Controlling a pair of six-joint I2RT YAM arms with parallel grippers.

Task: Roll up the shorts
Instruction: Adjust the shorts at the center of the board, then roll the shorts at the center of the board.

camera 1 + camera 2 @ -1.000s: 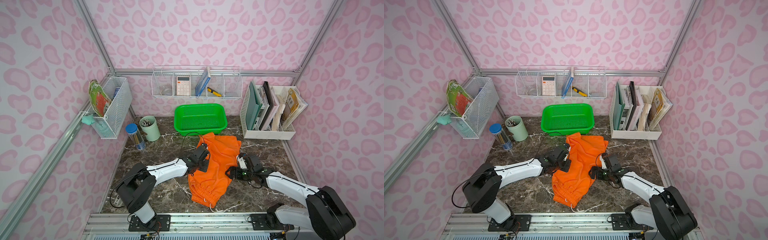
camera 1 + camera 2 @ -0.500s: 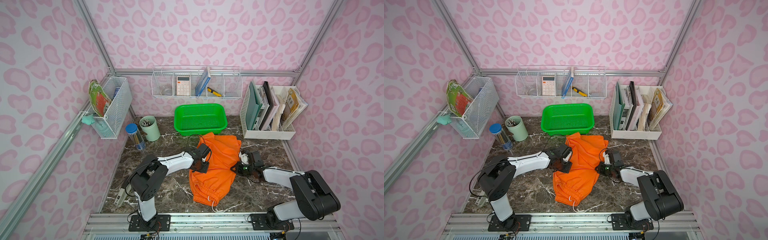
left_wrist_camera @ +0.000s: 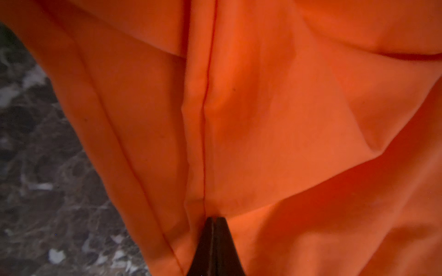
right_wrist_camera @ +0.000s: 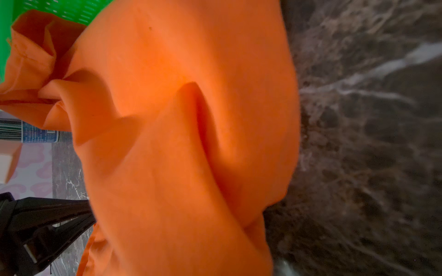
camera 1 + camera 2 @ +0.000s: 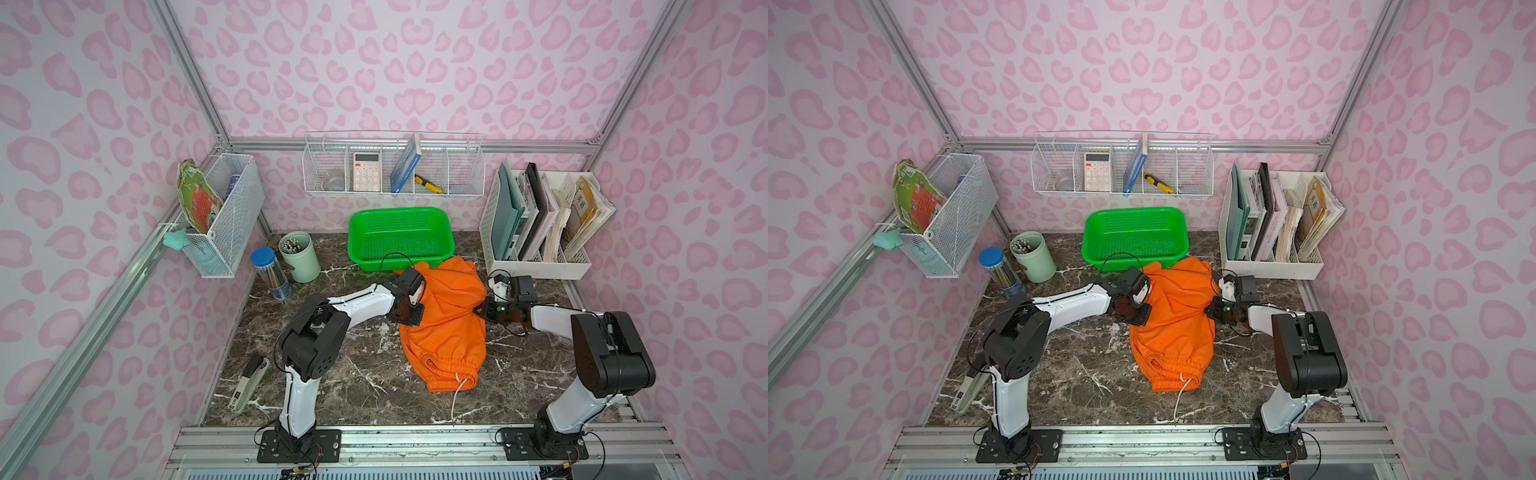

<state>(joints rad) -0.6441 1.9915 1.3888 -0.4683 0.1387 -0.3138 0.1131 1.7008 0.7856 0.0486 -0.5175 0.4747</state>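
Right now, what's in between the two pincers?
Just the orange shorts: their bunched fabric spans from the left pincer to the right pincer, seen in both top views.

Left arm [image 5: 357,305]: base at 7 o'clock, elbow raised, forearm running toward 3 o'clock. Left gripper [image 3: 213,221]: jaws pressed together, pinching a fold of the shorts [image 3: 263,119].

Right arm [image 5: 552,322]: base at 5 o'clock, forearm low, pointing to 9 o'clock. Right gripper [image 5: 482,311]: at the shorts' 3 o'clock edge, jaws buried in cloth, state unreadable.
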